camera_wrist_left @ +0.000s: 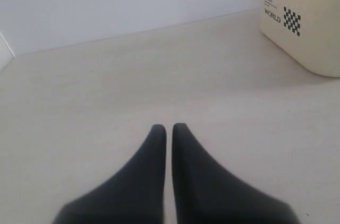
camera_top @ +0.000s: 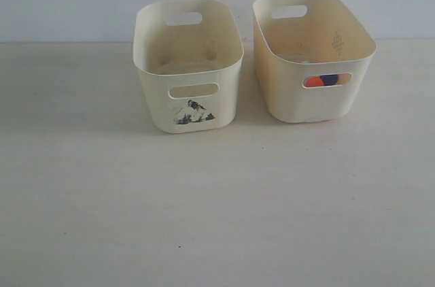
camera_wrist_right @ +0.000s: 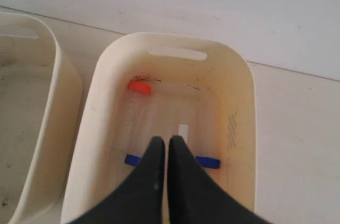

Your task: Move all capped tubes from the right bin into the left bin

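Two tubs stand side by side at the back of the table: the paler left bin (camera_top: 156, 90), with a dark mark under its front slot, and the yellower right bin (camera_top: 285, 90). Through the right bin's front slot an orange cap (camera_top: 313, 82) and a dark blue cap (camera_top: 330, 79) show. In the right wrist view my right gripper (camera_wrist_right: 167, 139) hangs shut above the right bin (camera_wrist_right: 241, 107), holding nothing. The orange-capped tube (camera_wrist_right: 139, 87) lies at the far end; a dark blue part (camera_wrist_right: 208, 162) shows behind the fingers. My left gripper (camera_wrist_left: 165, 126) is shut over bare table. Neither arm appears in the exterior view.
A bin wall (camera_wrist_left: 308, 43) printed "WORLD" with a checker patch stands ahead of my left gripper. A pale wall runs close behind both bins. The left bin's rim (camera_wrist_right: 62, 83) sits right beside the right bin. Light tabletop (camera_top: 217, 205) stretches in front.
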Controlling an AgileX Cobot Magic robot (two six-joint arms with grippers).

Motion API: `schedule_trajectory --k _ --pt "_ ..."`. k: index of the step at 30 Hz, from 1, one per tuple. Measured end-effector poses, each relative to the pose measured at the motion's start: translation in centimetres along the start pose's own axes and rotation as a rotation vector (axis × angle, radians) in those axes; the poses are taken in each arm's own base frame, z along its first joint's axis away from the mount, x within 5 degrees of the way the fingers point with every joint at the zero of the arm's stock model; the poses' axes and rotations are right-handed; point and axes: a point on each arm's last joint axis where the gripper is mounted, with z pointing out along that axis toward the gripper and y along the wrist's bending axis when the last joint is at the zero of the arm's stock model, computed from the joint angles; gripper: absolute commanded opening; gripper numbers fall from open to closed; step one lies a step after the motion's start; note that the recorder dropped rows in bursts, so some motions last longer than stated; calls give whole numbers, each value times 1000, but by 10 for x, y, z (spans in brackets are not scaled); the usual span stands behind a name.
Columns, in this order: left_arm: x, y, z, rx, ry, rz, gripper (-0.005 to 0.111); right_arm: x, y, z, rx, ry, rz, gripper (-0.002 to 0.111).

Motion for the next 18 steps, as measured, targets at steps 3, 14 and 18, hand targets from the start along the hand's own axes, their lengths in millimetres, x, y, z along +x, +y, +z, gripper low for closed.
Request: schedule_trajectory --k 3,14,18 --pt "0 0 0 0 0 0 4 1 1 30 -7 38 1 2" --pt "0 0 0 0 0 0 4 27 0 110 -5 201 3 2" --pt "0 0 0 0 0 0 4 32 0 123 -4 227 3 2"
